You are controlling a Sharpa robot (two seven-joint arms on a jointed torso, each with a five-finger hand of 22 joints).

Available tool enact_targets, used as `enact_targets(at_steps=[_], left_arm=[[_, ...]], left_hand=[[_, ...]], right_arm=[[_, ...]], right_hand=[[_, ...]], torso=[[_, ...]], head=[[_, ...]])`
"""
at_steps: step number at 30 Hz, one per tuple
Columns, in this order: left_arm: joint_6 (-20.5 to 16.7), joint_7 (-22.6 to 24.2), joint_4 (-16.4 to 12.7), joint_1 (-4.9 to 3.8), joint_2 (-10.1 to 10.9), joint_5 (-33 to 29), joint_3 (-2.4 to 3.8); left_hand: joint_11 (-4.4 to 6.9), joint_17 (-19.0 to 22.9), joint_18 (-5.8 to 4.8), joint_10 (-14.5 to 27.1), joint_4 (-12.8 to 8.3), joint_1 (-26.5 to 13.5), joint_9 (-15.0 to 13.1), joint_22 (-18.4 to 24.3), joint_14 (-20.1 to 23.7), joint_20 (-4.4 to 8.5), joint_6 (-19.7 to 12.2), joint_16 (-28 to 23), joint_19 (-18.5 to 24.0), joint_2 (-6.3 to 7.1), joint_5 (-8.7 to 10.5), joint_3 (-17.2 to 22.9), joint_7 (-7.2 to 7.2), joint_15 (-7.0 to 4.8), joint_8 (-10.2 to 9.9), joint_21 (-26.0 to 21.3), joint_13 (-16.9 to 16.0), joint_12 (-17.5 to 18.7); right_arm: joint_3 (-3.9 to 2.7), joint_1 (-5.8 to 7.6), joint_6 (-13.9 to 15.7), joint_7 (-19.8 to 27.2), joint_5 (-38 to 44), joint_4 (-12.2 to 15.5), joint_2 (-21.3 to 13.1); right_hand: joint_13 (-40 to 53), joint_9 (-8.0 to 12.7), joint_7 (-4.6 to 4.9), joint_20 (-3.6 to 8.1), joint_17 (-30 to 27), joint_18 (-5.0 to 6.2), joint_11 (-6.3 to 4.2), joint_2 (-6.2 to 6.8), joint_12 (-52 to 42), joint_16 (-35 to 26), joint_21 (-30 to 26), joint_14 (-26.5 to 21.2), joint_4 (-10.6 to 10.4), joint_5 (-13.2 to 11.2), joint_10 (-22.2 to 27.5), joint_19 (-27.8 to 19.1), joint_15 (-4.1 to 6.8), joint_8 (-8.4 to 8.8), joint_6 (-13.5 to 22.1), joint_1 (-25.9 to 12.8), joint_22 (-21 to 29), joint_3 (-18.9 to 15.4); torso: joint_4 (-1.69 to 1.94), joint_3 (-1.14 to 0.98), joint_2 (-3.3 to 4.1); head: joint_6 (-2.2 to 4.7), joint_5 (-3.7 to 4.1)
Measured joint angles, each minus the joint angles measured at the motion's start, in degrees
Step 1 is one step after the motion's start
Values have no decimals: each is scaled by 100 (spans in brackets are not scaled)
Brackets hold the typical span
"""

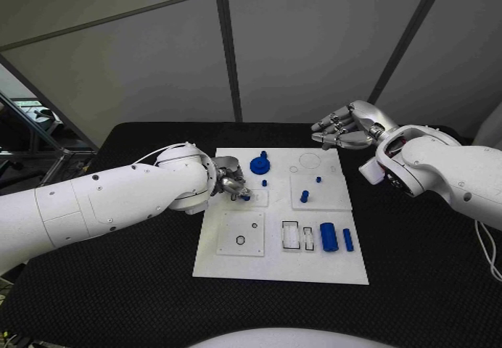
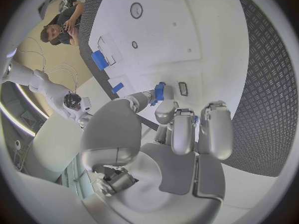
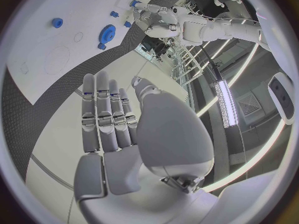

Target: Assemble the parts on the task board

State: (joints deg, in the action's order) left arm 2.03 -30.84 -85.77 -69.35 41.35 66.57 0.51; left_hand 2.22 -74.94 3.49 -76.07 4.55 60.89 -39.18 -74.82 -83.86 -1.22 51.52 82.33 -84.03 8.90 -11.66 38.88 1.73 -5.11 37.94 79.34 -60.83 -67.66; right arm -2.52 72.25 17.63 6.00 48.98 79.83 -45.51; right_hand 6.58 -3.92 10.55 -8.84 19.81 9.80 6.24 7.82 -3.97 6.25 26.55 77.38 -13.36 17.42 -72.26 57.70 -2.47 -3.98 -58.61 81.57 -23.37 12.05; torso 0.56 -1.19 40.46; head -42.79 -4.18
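L hand [image 1: 232,185] sits over the left edge of the task board [image 1: 281,270], fingertips pinching a small blue part [image 1: 244,196]. In the left wrist view the same hand [image 2: 181,134] has its fingers curled down w/ the small blue piece [image 2: 159,91] caught between thumb tip and fingertip, just above the white board surface [image 2: 187,30]. Just beyond the hand on the board: a blue gear [image 1: 260,166] w/ a small blue peg [image 1: 264,154] at its far side, and a tiny blue stud [image 1: 265,183] near it.

Mid-board: another short blue peg [image 1: 305,196] standing upright, a smaller blue bit [image 1: 318,177] behind it. Near right of board: a thick blue cylinder [image 1: 328,237] lying flat, a thinner blue pin [image 1: 347,239] right beside it, both next to two clear rectangular slots [image 1: 298,235]. Near left: a clear square plate [image 1: 241,233] w/ a round black ring on it.

R hand [image 1: 343,127] is held up off the table beyond the far right corner of the board, well apart from all parts, holding nothing. Right wrist view shows that hand [image 3: 118,129] w/ fingers straight, side by side, palm bare; gear [image 3: 108,34] far off on the board.

Black table [image 1: 125,290] under everything.
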Motion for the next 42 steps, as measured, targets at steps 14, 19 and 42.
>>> enact_targets(at_steps=[14,19,42], left_arm=[[15,-2,38,-2,-26,7,1],[34,-2,43,-4,-35,7,1],[114,-2,76,-2,-78,5,-3]], left_hand=[[34,0,0,-86,123,-306,26,-13,-20,0,101,0,0,-98,0,-71,-21,-20,0,58,-140,-150],[33,0,0,-127,155,-367,25,-12,-20,0,122,0,0,-84,-1,-103,-41,-21,0,112,-204,-196],[51,0,0,-211,274,-589,39,-11,-20,41,214,0,0,-112,-7,-221,-51,-21,2,189,-327,-304]], right_arm=[[0,0,-8,-7,0,-7,7],[0,0,-11,-9,0,-8,7],[0,0,-20,-18,0,-15,7]], right_hand=[[-5,0,0,0,-5,0,0,0,0,-27,-22,0,0,62,0,0,0,0,0,0,8,0],[-5,0,0,0,-5,0,0,0,0,-27,-22,0,0,62,0,0,0,0,0,0,16,0],[-9,0,0,-18,-4,0,0,0,0,-26,-22,20,-15,87,0,18,-20,0,0,0,20,-15]], torso=[[0,-1,0],[0,-1,1],[3,3,2]], head=[[-15,-9],[-27,-10],[-69,4]])
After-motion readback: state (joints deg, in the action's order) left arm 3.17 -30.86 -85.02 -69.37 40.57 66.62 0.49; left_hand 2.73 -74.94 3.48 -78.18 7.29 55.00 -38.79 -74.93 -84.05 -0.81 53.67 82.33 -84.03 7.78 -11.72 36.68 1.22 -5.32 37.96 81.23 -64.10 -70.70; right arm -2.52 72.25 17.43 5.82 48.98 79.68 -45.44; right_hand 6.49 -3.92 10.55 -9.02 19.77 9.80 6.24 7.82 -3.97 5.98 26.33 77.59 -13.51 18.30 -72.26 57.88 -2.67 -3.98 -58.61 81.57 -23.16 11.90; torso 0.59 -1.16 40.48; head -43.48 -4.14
